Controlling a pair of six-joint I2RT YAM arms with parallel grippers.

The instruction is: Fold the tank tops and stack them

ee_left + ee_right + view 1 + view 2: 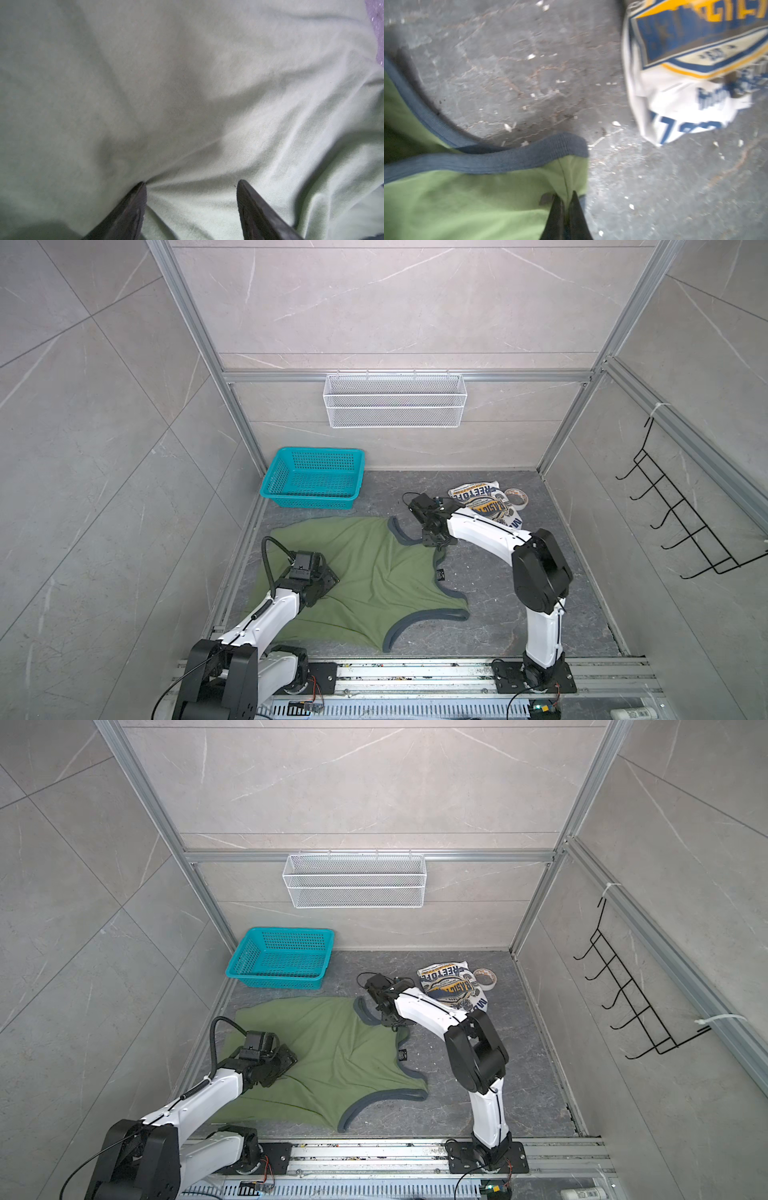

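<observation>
An olive green tank top (374, 572) (332, 1052) lies spread on the dark floor, its navy-trimmed straps pointing right. My right gripper (436, 545) (565, 195) is shut on the far shoulder strap of this green top (467, 197), with cloth pinched between the jaws. My left gripper (326, 583) (191, 182) stands open, its tips resting on the green cloth (187, 83) near the hem end. The white tank top (486, 506) (685, 62) lies crumpled at the back right, navy and yellow lettering up, partly hidden by the right arm in both top views.
A teal plastic basket (311, 479) stands at the back left. A tape roll (517, 497) lies beside the white top. On the back wall hangs a white wire basket (395, 400). A black hook rack (685, 522) is on the right wall.
</observation>
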